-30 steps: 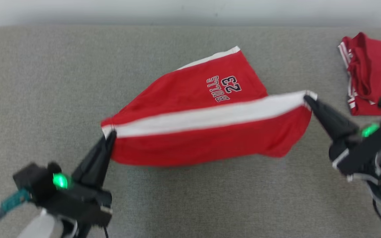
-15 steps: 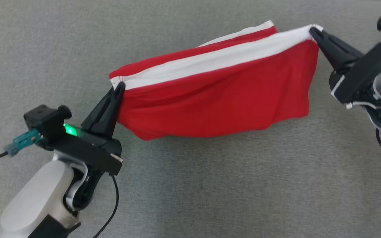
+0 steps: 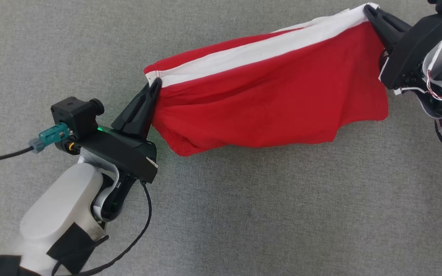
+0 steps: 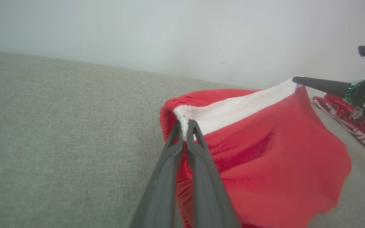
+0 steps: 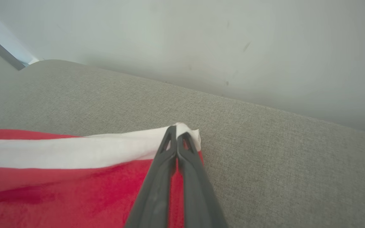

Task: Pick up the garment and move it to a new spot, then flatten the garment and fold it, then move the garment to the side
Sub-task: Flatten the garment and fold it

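While the red garment (image 3: 267,103) hangs stretched between both arms above the grey padded surface (image 3: 244,222), the left gripper (image 3: 155,87) is pinched tight on one end of it, right at the gathered seam where the white stripe (image 3: 267,51) begins. Over on the other side, the right gripper (image 3: 370,10) is clamped on the far end of that same stripe, up at the top right of the head view. The stripe runs taut from one set of tips to the other, sloping upward toward the right arm, and the red cloth sags beneath it in a loose belly. Whether its lowest fold touches the surface, I can't tell. In the left wrist view, the two dark fingers (image 4: 169,177) close on the puckered white seam, with red fabric billowing off to the right. In the right wrist view the tips meet on the white corner, a little tuft poking out past them. Beyond the right gripper in the left wrist view, a second red piece (image 4: 360,129) with white stripes lies crumpled on the surface, near a pale wall (image 4: 138,31).
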Robot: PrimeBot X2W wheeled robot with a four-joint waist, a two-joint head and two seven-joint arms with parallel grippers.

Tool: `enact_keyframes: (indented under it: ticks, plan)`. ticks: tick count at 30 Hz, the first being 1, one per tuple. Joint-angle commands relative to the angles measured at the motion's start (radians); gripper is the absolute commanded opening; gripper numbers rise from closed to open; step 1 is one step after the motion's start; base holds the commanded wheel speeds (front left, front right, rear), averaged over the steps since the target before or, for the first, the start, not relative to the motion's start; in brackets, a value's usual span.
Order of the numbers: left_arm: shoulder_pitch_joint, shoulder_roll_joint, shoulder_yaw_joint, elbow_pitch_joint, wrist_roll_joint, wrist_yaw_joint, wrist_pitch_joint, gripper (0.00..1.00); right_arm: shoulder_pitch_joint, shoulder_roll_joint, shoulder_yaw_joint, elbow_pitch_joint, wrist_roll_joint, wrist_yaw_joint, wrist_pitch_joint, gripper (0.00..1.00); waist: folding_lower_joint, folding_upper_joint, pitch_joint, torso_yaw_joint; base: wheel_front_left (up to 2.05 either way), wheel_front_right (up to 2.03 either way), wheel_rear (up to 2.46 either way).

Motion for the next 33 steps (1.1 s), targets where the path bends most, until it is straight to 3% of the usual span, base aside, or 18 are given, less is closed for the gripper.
enact_keyframes:
  ticks: [1,7,8,9,10,11,12,24,28,33]
  plan:
    - [-0.013,-0.003,-0.005,0.012,-0.011,-0.001,-0.002,0.00,-0.013,0.010,0.007,0.010,-0.006,-0.003,-0.009,0.00,-0.0002,-0.0002,0.003,0.000,0.00,0.00,0.00]
    - [-0.037,-0.016,-0.010,0.049,0.012,-0.001,-0.002,0.00,-0.052,0.029,0.049,0.081,-0.025,-0.003,-0.039,0.02,-0.0002,-0.0002,0.010,-0.003,0.00,0.00,0.00]
    - [-0.037,-0.018,-0.009,0.056,0.021,-0.001,-0.002,0.00,-0.056,0.031,0.056,0.088,-0.023,-0.003,-0.045,0.42,-0.0002,-0.0002,0.010,-0.004,0.00,0.00,0.00]
    - [-0.041,-0.019,-0.009,0.063,0.033,-0.001,-0.002,0.20,-0.061,0.031,0.063,0.094,-0.022,-0.003,-0.050,1.00,-0.0002,-0.0002,0.009,-0.004,0.00,0.00,0.00]
    - [-0.044,-0.020,-0.003,0.070,0.047,-0.001,-0.002,0.38,-0.065,0.032,0.067,0.101,-0.019,-0.003,-0.058,1.00,-0.0002,-0.0002,0.008,-0.005,0.00,0.00,0.00]
    - [-0.043,-0.024,0.002,0.075,0.061,-0.001,-0.002,0.89,-0.066,0.033,0.072,0.108,-0.013,-0.003,-0.064,1.00,-0.0002,-0.0002,0.005,-0.006,0.00,0.00,0.00]
    - [-0.039,-0.029,0.006,0.080,0.070,-0.001,-0.002,1.00,-0.064,0.035,0.079,0.112,-0.009,-0.003,-0.068,1.00,-0.0002,-0.0002,0.002,-0.007,0.00,0.00,0.00]
    - [0.054,-0.053,0.109,0.074,0.179,-0.001,-0.002,1.00,-0.006,0.008,0.167,0.130,0.054,-0.003,-0.121,1.00,-0.0002,-0.0002,-0.076,-0.017,0.00,0.00,0.00]
    - [0.102,-0.066,0.195,0.031,0.271,0.003,-0.002,1.00,0.026,-0.009,0.196,0.120,0.064,-0.003,-0.133,1.00,-0.0002,-0.0002,-0.096,-0.017,0.00,0.00,0.00]
    - [0.231,-0.142,0.410,-0.112,0.410,0.016,-0.002,1.00,0.080,-0.031,0.229,0.114,0.095,-0.003,-0.151,1.00,-0.0002,-0.0002,-0.117,-0.013,0.00,0.00,0.00]
